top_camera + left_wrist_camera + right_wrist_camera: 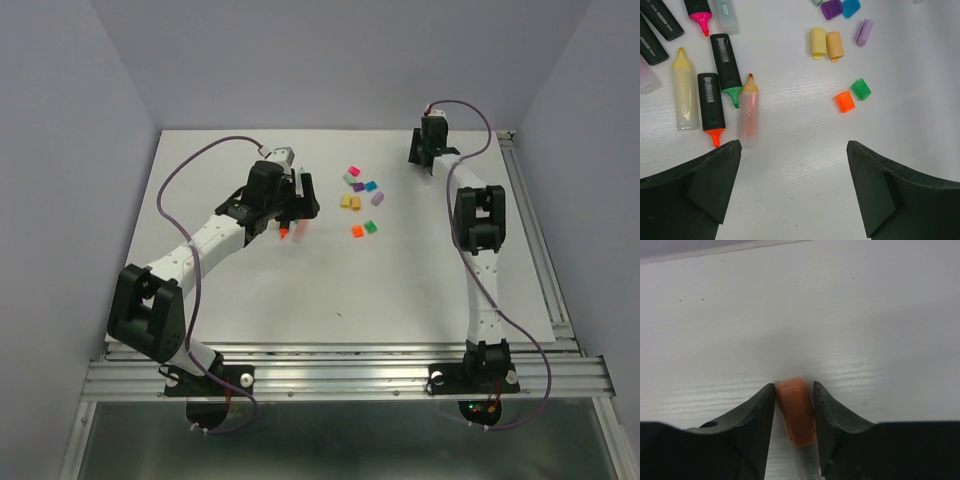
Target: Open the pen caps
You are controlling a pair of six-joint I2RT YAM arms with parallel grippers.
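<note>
Now looking down on a white worktop (300, 290) carrying everything. Noting the left arm (215, 240) stretching toward the middle and the right arm (480, 235) reaching to the far right corner, well apart.

Finding the left gripper (792, 150) hanging above the worktop with fingers spread wide, gripping nothing. Finding the right gripper (794, 387) narrowed, both fingers pressing against an orange piece (796, 412); not managing to tell whether a loose cap or the capped end of a pen.

Seeing the pens (711, 102) lying uncapped on the left side of the left wrist view, just beyond the fingers:
- black barrels showing orange, green (726, 62) and pink (699, 9) tips
- pale translucent barrels beside them, one yellow (684, 92), one orange-tinted (748, 115) touching the black one with the green tip

Spotting the pen caps (844, 101) scattered loose to the right of the pens, apart from them:
- orange just beside green (860, 89)
- two yellowish ones (818, 43) lying side by side
- lilac (864, 32), purple (831, 8) and blue (851, 7) farther off
</note>
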